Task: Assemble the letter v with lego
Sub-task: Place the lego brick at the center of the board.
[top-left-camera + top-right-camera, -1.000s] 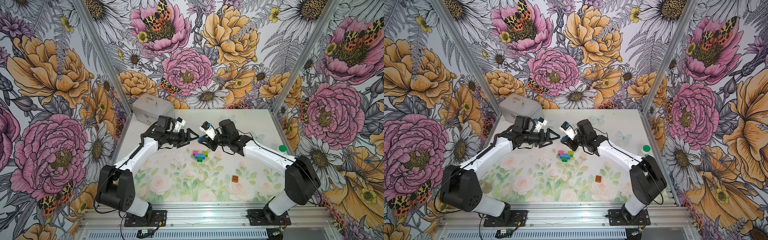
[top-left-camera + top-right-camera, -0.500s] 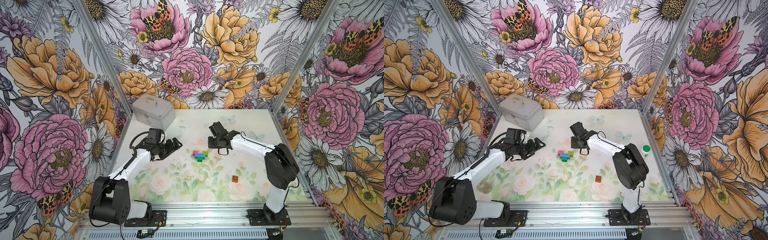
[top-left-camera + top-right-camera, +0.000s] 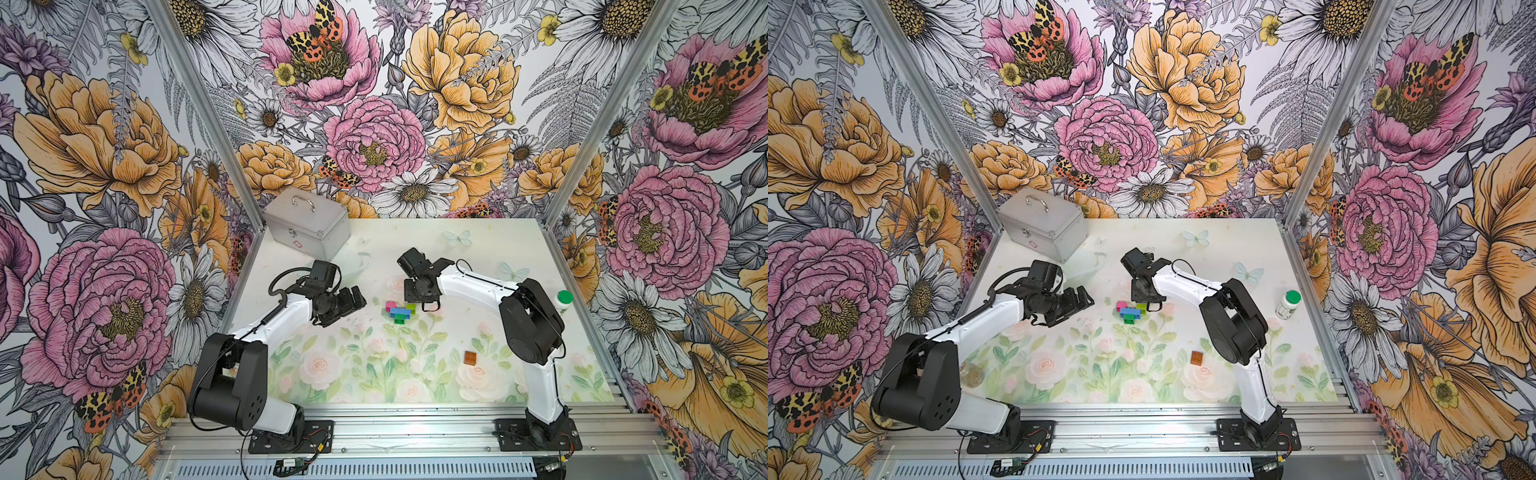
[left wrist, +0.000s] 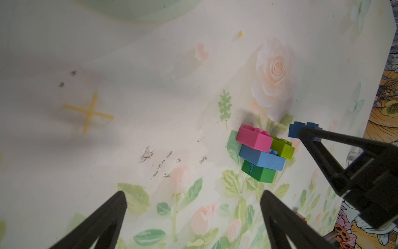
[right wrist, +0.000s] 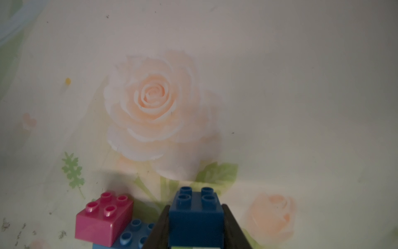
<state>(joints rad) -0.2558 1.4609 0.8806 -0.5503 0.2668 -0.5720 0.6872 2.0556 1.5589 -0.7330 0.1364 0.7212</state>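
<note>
Right arm (image 3: pixel 478 286): elbow folded, wrist pointing down.
Right gripper (image 5: pixel 196 228): clamped on dark-blue studded plastic brick (image 5: pixel 195 207), close to lime cube (image 4: pixel 283 148).
Left gripper (image 4: pixel 193 194): low, tilted downward, jaws wide, empty.
Letter v (image 3: pixel 400 309): unfinished pink, light-blue, lime, dark-green stack on floral tabletop (image 3: pixel 353 365); orange cube (image 3: pixel 470 357) apart.

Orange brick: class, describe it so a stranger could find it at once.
Start at the flowered table, then the right arm's white upright. The orange brick lies alone beside it, apart from the joined bricks: the only orange one.
</note>
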